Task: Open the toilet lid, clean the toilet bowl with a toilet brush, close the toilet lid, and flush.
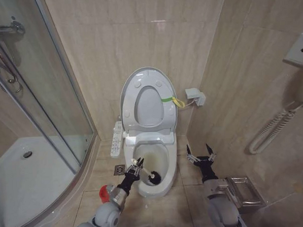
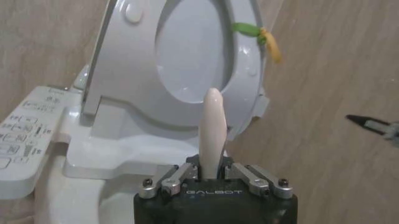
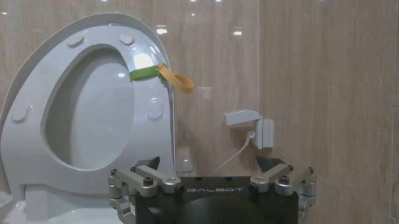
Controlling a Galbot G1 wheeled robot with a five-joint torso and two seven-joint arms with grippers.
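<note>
"galbot" is printed on both wrists; the left pincer (image 1: 134, 170), closed on the brush (image 1: 154, 178) handle, holds its black head inside the stained bowl (image 1: 166, 161), the lid (image 1: 127, 92) stands upright, and the right pincer (image 1: 201, 157) hangs open beside the bowl.

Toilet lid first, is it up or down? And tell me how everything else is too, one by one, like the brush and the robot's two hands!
toilet lid: up, leaning against the wall.
toilet seat: up too, against the lid.
toilet bowl: uncovered, brownish stain inside.
toilet brush: held, black head inside the bowl, near its front.
left gripper: shut on the brush handle.
right gripper: open, holding nothing, beside the bowl.
shower door: closed.
</note>
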